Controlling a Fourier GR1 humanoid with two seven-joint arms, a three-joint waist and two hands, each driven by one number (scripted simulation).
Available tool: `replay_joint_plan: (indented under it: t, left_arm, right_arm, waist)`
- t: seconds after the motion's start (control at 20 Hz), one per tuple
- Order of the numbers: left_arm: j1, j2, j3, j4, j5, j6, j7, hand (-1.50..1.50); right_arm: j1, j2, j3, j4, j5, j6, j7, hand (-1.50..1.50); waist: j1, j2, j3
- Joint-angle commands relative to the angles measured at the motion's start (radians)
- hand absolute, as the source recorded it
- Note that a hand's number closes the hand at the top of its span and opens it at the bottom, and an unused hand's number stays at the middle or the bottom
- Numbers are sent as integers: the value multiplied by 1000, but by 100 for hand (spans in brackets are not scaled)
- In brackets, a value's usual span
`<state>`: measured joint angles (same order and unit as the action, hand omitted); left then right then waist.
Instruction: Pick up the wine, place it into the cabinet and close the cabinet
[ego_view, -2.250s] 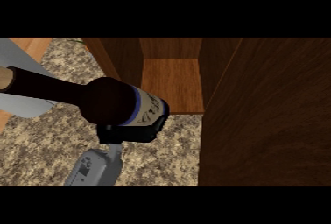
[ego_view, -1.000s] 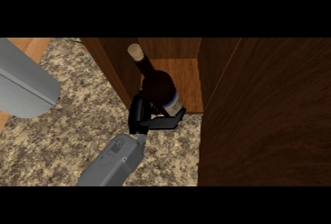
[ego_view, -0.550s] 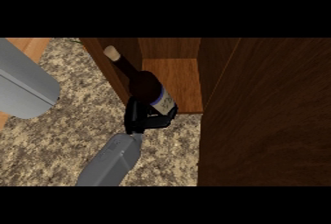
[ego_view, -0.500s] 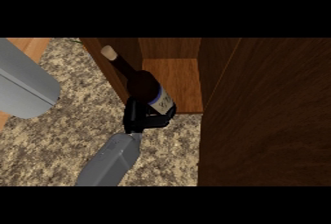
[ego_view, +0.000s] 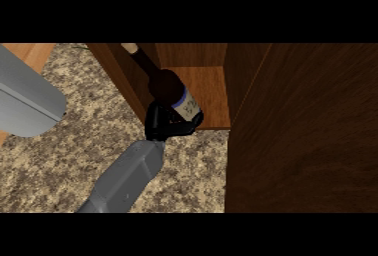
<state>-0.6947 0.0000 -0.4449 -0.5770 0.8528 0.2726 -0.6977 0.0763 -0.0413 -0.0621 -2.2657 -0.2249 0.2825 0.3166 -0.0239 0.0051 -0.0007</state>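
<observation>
Along the left edge of the frame a grey forearm (ego_view: 29, 100) is hanging over the speckled worktop (ego_view: 59, 170); its robot hand is showing nowhere in the view, so nothing can be said of it. Left of centre a second forearm (ego_view: 125, 180) is coming up from the lower edge; the right robot hand (ego_view: 166, 126) at its end is gripping the lower body of the wine (ego_view: 171, 92), fingers curled closed round the glass. The bottle is leaning, its tan-topped neck pointing to the upper left and its pale label facing the lower right; it is sitting at the mouth of the cabinet (ego_view: 118, 70), overlapping the left wall and the lighter shelf floor (ego_view: 210, 90); whether its base is touching that floor cannot be told. On the right the dark door (ego_view: 303, 130) is standing open, filling nearly half the frame.

The likely troubles: the neck is lying close along the left wall, so pushing deeper at this tilt may be catching it there; letting go while it is leaning may be tipping it out onto the worktop; swinging the door with the bottle this near the front edge may be striking it.
</observation>
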Motion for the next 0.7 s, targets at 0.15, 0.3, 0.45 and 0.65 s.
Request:
replay_joint_plan:
  t: [0.15, 0.3, 0.45, 0.65]
  left_arm:
    - [-121, 0, -31, 66, 98, 8, 30, 150]
    - [-154, 0, 29, 191, 109, -93, -14, 150]
    - [-222, 0, 0, 173, 148, -16, 10, 150]
    - [-235, 0, 10, 170, 160, -4, 53, 150]
  right_arm:
    - [15, -6, -15, 25, -19, 23, -28, -150]
    - [24, -1, 2, -19, -11, 9, -2, -150]
    - [18, 11, 50, -35, 32, 0, 12, -150]
    - [46, 32, 79, -39, 70, -2, -10, -150]
  waist:
    - [-5, 0, 0]
    - [-10, 3, 0]
    - [-19, 3, 0]
    - [-5, 0, 0]
